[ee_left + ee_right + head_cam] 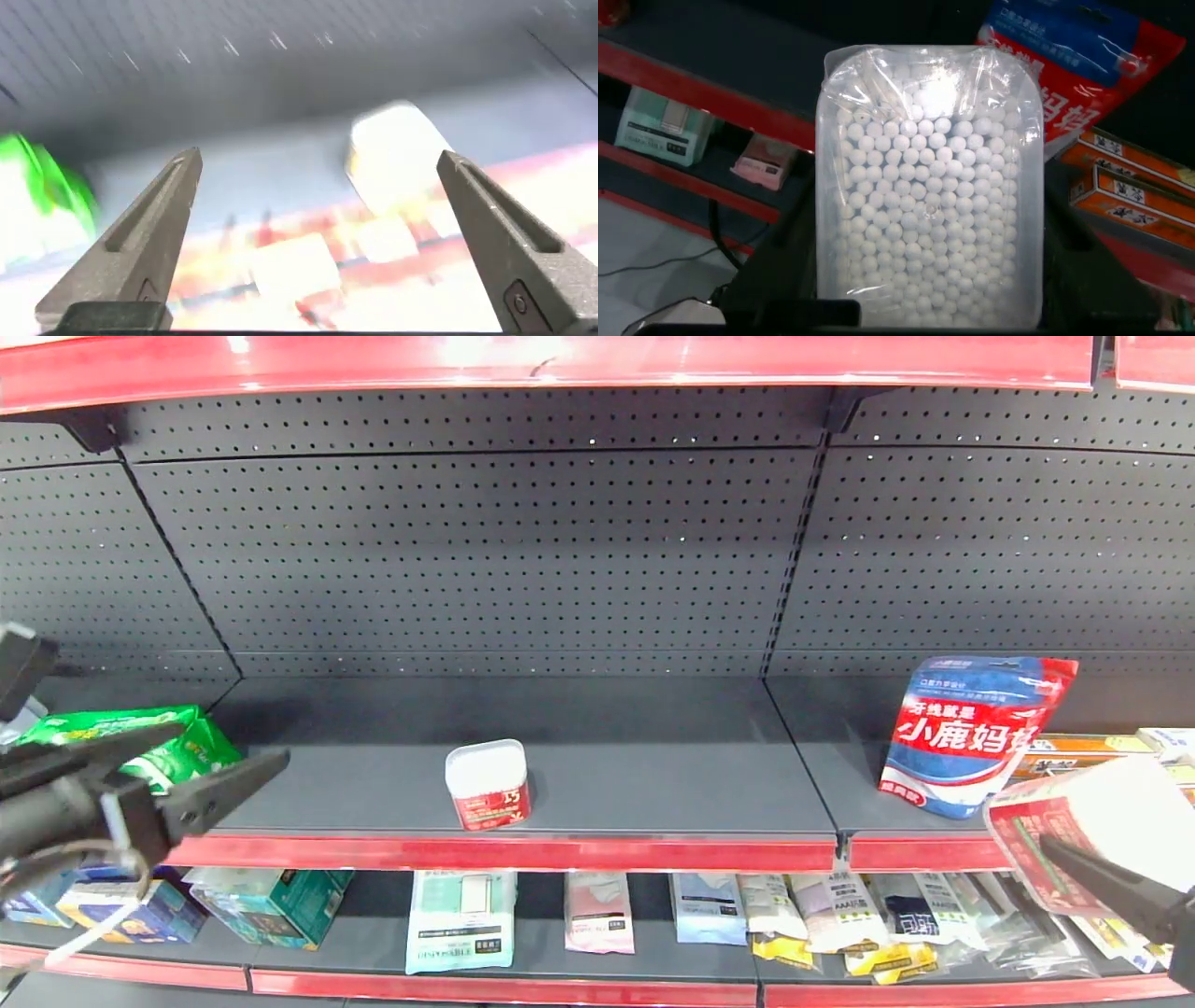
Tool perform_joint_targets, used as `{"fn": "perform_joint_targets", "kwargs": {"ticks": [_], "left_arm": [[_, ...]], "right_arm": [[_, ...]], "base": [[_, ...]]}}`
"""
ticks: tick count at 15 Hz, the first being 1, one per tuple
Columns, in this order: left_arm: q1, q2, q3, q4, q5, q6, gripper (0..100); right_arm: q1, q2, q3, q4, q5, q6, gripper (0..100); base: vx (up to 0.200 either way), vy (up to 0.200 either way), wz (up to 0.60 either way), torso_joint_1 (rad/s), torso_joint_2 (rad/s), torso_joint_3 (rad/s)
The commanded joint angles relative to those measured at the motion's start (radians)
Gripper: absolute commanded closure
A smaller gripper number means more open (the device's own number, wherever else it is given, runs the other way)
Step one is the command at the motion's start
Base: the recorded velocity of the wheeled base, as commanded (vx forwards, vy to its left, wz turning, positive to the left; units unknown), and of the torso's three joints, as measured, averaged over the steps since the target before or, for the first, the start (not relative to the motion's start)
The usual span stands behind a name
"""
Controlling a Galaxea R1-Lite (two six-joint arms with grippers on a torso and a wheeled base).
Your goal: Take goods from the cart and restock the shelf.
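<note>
My right gripper (pixel 1088 859) pinches a tub of cotton swabs (pixel 1092 821) between its fingers (pixel 1111 887), in the air just right of the blue-and-red pouch (pixel 971 733). The tub is wrapped in clear film, packed with white tips and banded with a red label. I count two such tubs; the second tub (pixel 487 784) stands on the shelf (pixel 653 756), well left of the pouch. There is one pouch and one green pack (pixel 201 742) farther left, where my left gripper (pixel 229 751) hangs, fingers spread.
</note>
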Motion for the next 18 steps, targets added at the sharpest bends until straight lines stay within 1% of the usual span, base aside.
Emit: {"fn": "perform_joint_targets", "kwargs": {"ticks": [1, 2, 3, 4, 5, 6, 8, 9, 11, 12, 14, 17, 18], "left_arm": [[-0.102, -0.576, 0.065, 0.489, -0.09, -0.009, 0], [-0.136, -0.65, 0.053, 0.585, -0.09, -0.009, 0], [-0.17, -0.785, 0.036, 0.74, -0.086, -0.007, 0], [-0.168, -0.832, 0.041, 0.773, -0.084, -0.007, 0], [-0.168, -0.849, 0.044, 0.782, -0.08, -0.009, 0], [-0.167, -0.905, 0.049, 0.828, -0.057, -0.004, 0], [-0.167, -0.957, 0.049, 0.899, -0.037, 0.039, 0], [-0.167, -0.967, 0.059, 0.904, -0.024, 0.048, 0], [-0.167, -0.967, 0.088, 0.873, 0.002, 0.07, 0], [-0.167, -0.967, 0.116, 0.83, 0.026, 0.071, 0], [-0.167, -0.967, 0.142, 0.789, 0.039, 0.071, 0], [-0.167, -0.967, 0.147, 0.786, 0.039, 0.073, 0], [-0.167, -0.967, 0.148, 0.779, 0.039, 0.073, 0]], "right_arm": [[0.016, 0.101, -0.04, -0.001, 0.02, -0.007, 100], [0.019, 0.109, -0.039, 0.0, 0.027, -0.008, 100], [0.044, 0.11, -0.029, 0.0, 0.043, -0.007, 100], [0.048, 0.116, -0.026, 0.0, 0.044, -0.007, 100], [0.048, 0.122, -0.026, 0.0, 0.044, -0.007, 100], [0.05, 0.135, -0.033, -0.003, 0.043, -0.008, 100], [0.05, 0.152, -0.046, -0.004, 0.041, -0.011, 100], [0.05, 0.155, -0.054, -0.004, 0.041, -0.011, 100], [0.05, 0.161, -0.056, -0.004, 0.041, -0.011, 100], [0.05, 0.161, -0.057, -0.004, 0.041, -0.011, 100], [0.05, 0.161, -0.056, -0.004, 0.041, -0.011, 100], [0.05, 0.162, -0.068, -0.004, 0.041, -0.013, 100], [0.05, 0.176, -0.08, -0.004, 0.041, -0.016, 100]], "base": [[0.0, 0.0, 0.0, 0.0, 0.0, 0.0], [0.0, 0.0, 0.0, 0.0, 0.0, 0.0], [0.0, 0.0, 0.0, 0.0, 0.0, 0.0], [0.0, 0.0, 0.0, 0.0, 0.0, 0.0], [0.0, 0.0, 0.0, 0.0, 0.0, 0.0], [0.0, 0.0, 0.0, 0.0, 0.0, 0.0], [0.0, 0.0, 0.0, 0.0, 0.0, 0.0], [0.0, 0.0, 0.6, 0.007, 0.0, 0.002], [0.0, 0.0, 0.6, 0.005, 0.0, 0.0], [0.0, 0.0, 0.6, -0.002, 0.0, 0.007], [0.0, 0.0, 0.6, 0.01, 0.0, -0.005], [0.0, 0.0, 0.6, 0.006, 0.0, 0.004], [0.0, 0.0, 0.0, 0.0, 0.0, 0.0]]}}
